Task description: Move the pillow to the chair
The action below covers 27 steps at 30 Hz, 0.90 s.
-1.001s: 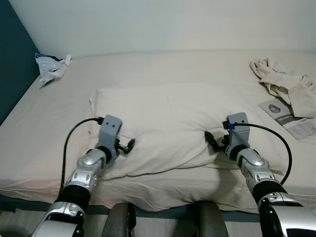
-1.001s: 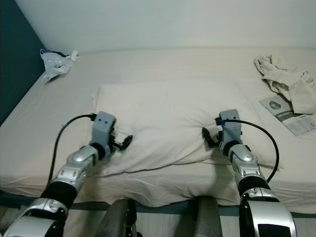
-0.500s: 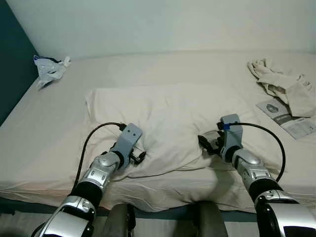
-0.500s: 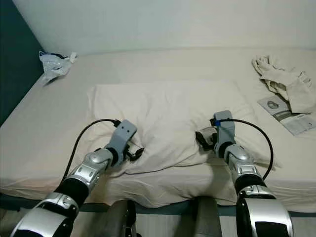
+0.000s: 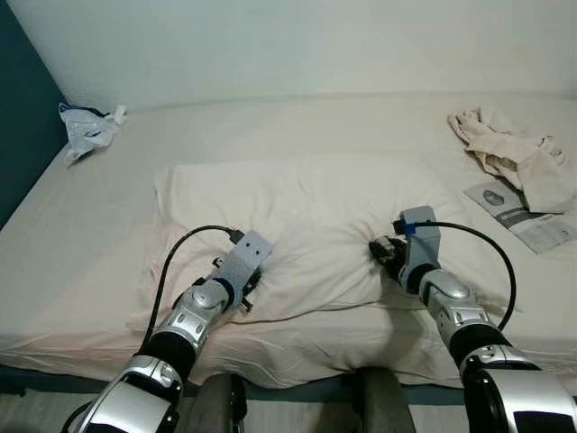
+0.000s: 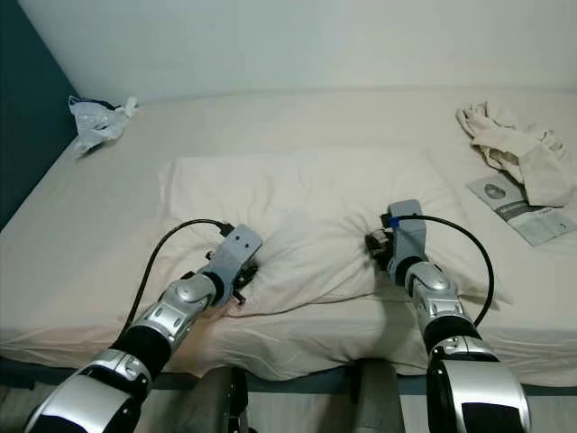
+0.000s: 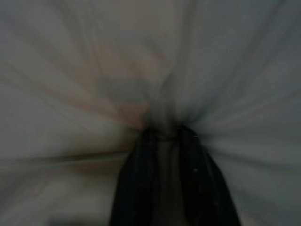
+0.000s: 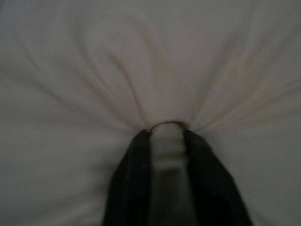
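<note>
**Both claws pinching the pillow's near edge, ready for the lift**

Left gripper (image 6: 242, 276) is biting into the pillow (image 6: 306, 203) at its near left part, in the lower left of the head view; its fingers (image 7: 136, 183) are pressed together with a fold of the cover gathered between them. Right gripper (image 6: 377, 245) is doing the same at the near right part, lower centre-right of the frame, and its fingers (image 8: 134, 183) are nearly closed around a bunch of fabric, with creases radiating from the pinch.

The pillow is lying across the middle of the bed (image 5: 54, 271), its near edge close to the mattress edge. No chair is appearing in these frames, so carrying is remaining to be done.

To do this step well, I think both arms should be rising together and evenly, because each claw is holding only cover fabric and an uneven pull could make it slip out.

Farther back, a paper leaflet (image 5: 523, 212) and crumpled cloth (image 5: 509, 158) are lying at the right, and a plastic bag (image 5: 86, 126) in the upper left corner.
</note>
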Tool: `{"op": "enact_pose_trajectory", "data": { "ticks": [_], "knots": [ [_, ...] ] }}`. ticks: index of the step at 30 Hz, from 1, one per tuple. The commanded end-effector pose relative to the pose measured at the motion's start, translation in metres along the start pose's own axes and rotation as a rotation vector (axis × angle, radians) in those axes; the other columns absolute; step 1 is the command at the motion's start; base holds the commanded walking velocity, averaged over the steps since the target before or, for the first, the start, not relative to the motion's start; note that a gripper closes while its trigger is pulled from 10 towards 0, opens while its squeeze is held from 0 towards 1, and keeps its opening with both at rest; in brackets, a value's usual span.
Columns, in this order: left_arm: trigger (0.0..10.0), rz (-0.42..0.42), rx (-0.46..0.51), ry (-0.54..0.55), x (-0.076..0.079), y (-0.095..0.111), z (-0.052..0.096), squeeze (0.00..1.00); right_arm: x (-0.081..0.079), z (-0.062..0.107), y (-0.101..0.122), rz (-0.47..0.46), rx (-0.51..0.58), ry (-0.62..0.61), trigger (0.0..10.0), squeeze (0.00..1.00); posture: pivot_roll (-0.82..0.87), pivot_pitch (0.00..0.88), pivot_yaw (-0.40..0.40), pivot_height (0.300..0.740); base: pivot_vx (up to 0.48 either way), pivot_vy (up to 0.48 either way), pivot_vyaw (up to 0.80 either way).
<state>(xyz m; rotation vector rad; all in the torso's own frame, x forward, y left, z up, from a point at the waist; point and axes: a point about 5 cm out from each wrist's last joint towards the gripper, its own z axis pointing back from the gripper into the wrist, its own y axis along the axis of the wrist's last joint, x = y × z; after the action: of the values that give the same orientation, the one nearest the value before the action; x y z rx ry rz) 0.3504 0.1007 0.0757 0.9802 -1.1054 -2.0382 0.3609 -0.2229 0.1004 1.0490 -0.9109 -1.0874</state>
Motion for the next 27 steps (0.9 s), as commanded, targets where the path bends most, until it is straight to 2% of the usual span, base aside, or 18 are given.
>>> {"op": "enact_pose_trajectory", "data": {
  "ticks": [1,6,12,16,18,19,20,22,23,24,25,26,27],
  "knots": [
    [0.0,0.014,-0.066,-0.008,0.004,-0.016,0.002,0.00,-0.008,0.000,-0.013,-0.017,-0.053,0.023,0.0,0.00,0.04,0.151,0.063,0.592,0.000,0.000,0.00],
    [0.0,0.055,-0.054,0.027,0.003,-0.019,0.003,0.00,-0.008,-0.001,-0.008,0.003,-0.034,0.029,0.0,0.00,0.04,0.140,0.055,0.592,0.000,0.000,0.00],
    [0.0,0.099,-0.012,0.066,-0.004,-0.015,0.005,0.00,-0.007,-0.005,0.006,-0.018,0.019,0.028,0.0,0.00,0.03,0.117,0.044,0.592,0.000,0.000,0.00],
    [0.0,0.192,0.119,0.105,-0.016,0.000,0.008,0.00,-0.011,-0.010,0.029,-0.037,0.120,0.041,0.0,0.00,0.03,0.108,0.040,0.592,0.000,0.000,0.00],
    [0.0,0.244,0.217,0.122,-0.025,0.013,0.011,0.00,-0.014,-0.013,0.047,-0.049,0.202,0.059,0.0,0.00,0.02,0.108,0.039,0.592,0.000,0.000,0.00],
    [0.0,0.299,0.317,0.142,-0.034,0.027,0.016,0.00,-0.017,-0.014,0.066,-0.084,0.298,0.087,0.0,0.00,0.02,0.106,0.040,0.592,0.000,0.000,0.00],
    [0.0,0.299,0.317,0.142,-0.034,0.027,0.016,0.00,-0.017,-0.014,0.066,-0.084,0.298,0.087,0.0,0.00,0.02,0.106,0.040,0.592,0.000,0.000,0.00],
    [0.0,0.396,0.479,0.149,-0.046,0.049,0.026,0.00,-0.021,-0.014,0.089,-0.101,0.397,0.123,0.0,0.00,0.01,0.100,0.045,0.592,0.000,0.000,0.00],
    [0.0,0.396,0.479,0.149,-0.046,0.049,0.026,0.00,-0.021,-0.014,0.089,-0.101,0.397,0.123,0.0,0.00,0.01,0.100,0.045,0.592,0.000,0.000,0.00],
    [0.0,0.429,0.538,0.146,-0.050,0.056,0.031,0.00,-0.023,-0.013,0.095,-0.106,0.425,0.135,0.0,0.00,0.01,0.100,0.045,0.592,0.000,0.000,0.00],
    [0.0,0.454,0.597,0.133,-0.053,0.063,0.036,0.00,-0.025,-0.012,0.101,-0.098,0.454,0.148,3.2,0.00,0.01,0.098,0.041,0.592,0.000,0.000,0.00],
    [0.0,0.475,0.647,0.117,-0.055,0.069,0.041,0.00,-0.027,-0.011,0.106,-0.100,0.481,0.166,10.0,0.00,0.01,0.100,0.038,0.592,0.000,0.000,0.00],
    [0.0,0.475,0.647,0.117,-0.055,0.069,0.041,0.00,-0.027,-0.011,0.106,-0.100,0.481,0.166,10.0,0.00,0.01,0.100,0.038,0.592,0.000,0.000,0.00]
  ]
}}
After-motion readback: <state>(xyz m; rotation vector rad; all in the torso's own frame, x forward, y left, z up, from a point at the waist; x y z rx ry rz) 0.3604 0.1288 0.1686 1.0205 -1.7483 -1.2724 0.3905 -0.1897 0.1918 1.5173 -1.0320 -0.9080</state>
